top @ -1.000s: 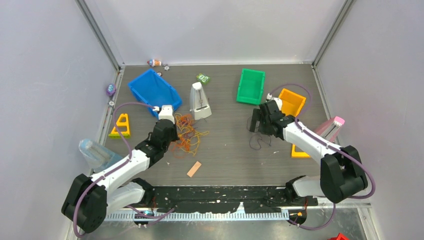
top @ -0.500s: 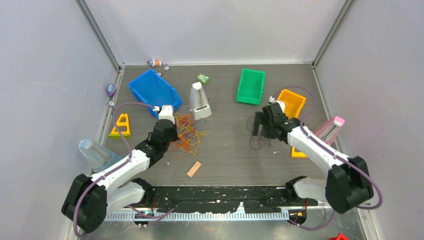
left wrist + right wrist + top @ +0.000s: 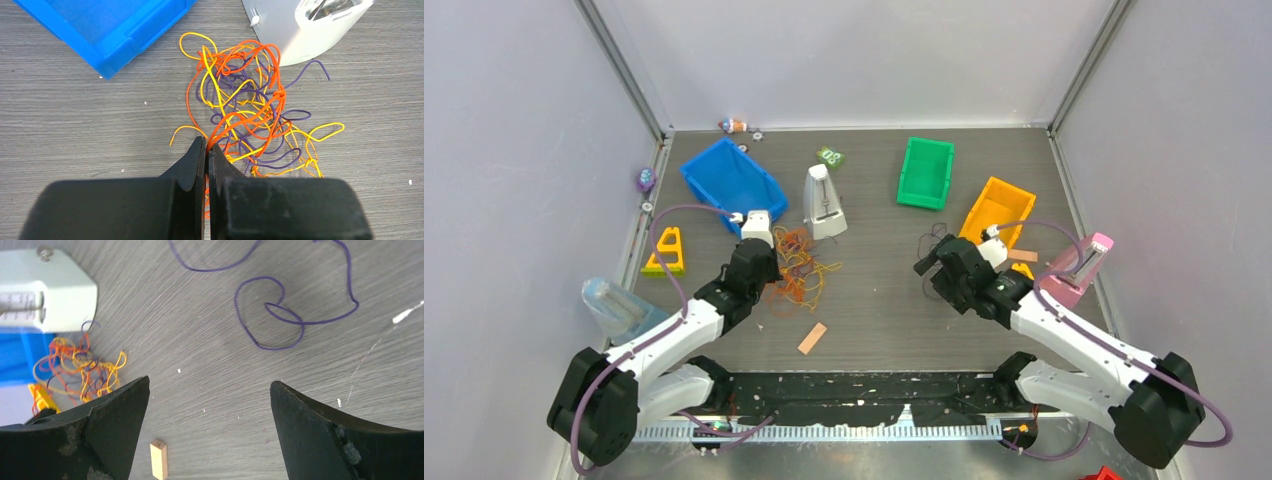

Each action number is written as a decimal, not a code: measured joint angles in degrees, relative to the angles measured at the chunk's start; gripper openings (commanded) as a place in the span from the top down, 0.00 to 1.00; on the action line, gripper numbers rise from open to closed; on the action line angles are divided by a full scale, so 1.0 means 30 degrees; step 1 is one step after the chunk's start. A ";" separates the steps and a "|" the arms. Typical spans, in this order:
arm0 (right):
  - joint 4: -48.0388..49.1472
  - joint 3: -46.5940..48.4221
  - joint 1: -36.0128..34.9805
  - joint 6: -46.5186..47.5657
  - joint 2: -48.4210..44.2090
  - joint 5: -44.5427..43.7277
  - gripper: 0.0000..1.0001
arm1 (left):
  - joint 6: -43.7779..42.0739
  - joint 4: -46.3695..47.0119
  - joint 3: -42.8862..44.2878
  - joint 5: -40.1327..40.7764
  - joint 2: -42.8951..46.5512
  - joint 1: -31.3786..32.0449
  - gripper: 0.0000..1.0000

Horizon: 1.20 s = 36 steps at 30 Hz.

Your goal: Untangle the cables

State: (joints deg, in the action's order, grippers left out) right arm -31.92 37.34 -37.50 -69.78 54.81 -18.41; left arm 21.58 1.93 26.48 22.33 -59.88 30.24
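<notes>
In the lower middle of the left wrist view, the left gripper (image 3: 206, 150) is clamped on an orange strand (image 3: 222, 131) at the bottom edge of the cables (image 3: 250, 100), which spread up-frame, while the right gripper (image 3: 210, 385), wide open and empty, is well apart.

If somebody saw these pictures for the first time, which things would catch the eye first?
First, the bright tangle of cables, orange, yellow and purple, on the grey table beside the white metronome. The left pincer is shut on an orange strand of it. Next, a single purple cable lies loose, apart from the tangle, near the open right pincer.
</notes>
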 measured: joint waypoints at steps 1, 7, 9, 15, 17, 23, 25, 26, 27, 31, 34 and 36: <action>-0.0022 -0.0124 -0.0080 -0.0845 0.0342 -0.0262 0.05 | 0.0000 0.0000 -0.0007 0.0000 0.0000 0.0000 1.00; 0.0634 -0.0801 0.0248 -0.4255 0.2186 -0.1494 0.05 | 0.0000 0.0000 -0.0007 0.0000 0.0000 0.0000 1.00; 0.1005 -0.0918 0.1086 -0.4634 0.2900 -0.1515 0.05 | 0.0000 0.0000 -0.0007 0.0000 0.0000 0.0000 1.00; 0.2528 -0.0867 0.3424 -0.4845 0.5807 -0.1231 0.05 | 0.0000 0.0000 -0.0007 0.0000 0.0000 0.0000 1.00; 0.2572 -0.0364 0.3730 -0.4838 0.6878 -0.1188 0.05 | 0.0000 0.0007 -0.0007 0.0000 0.0000 0.0000 1.00; 0.3432 0.1639 0.4561 -0.4707 0.9428 -0.1129 0.05 | 0.0000 0.0000 -0.0007 0.0000 0.0000 0.0000 1.00; 0.3468 0.2404 0.4903 -0.4524 1.0236 -0.1115 0.05 | 0.0000 0.0007 -0.0007 0.0000 0.0000 0.0000 1.00; 0.3439 0.2812 0.5027 -0.4401 1.0659 -0.1093 0.05 | 0.0000 0.0000 -0.0007 0.0000 0.0000 0.0000 1.00; 0.3344 0.3359 0.5166 -0.4240 1.1249 -0.1064 0.05 | 0.0000 0.0000 -0.0007 0.0000 0.0000 0.0000 1.00; 0.2856 0.6025 0.5428 -0.3075 1.3639 -0.1035 0.04 | 0.0000 0.0000 -0.0007 0.0000 0.0000 0.0000 1.00; 0.1865 0.7985 0.5435 -0.1698 1.5212 -0.1013 0.01 | 0.0000 0.0007 -0.0007 0.0000 0.0000 0.0000 1.00; 0.0925 0.9595 0.5537 -0.0561 1.6407 -0.0969 0.07 | 0.0000 0.0007 -0.0007 0.0000 -0.0007 0.0000 1.00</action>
State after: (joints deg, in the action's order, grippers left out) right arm -29.15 66.13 -20.88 -71.46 104.03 -21.32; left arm 21.58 1.96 26.46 22.33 -59.90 30.24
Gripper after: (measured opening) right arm 0.984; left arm 0.005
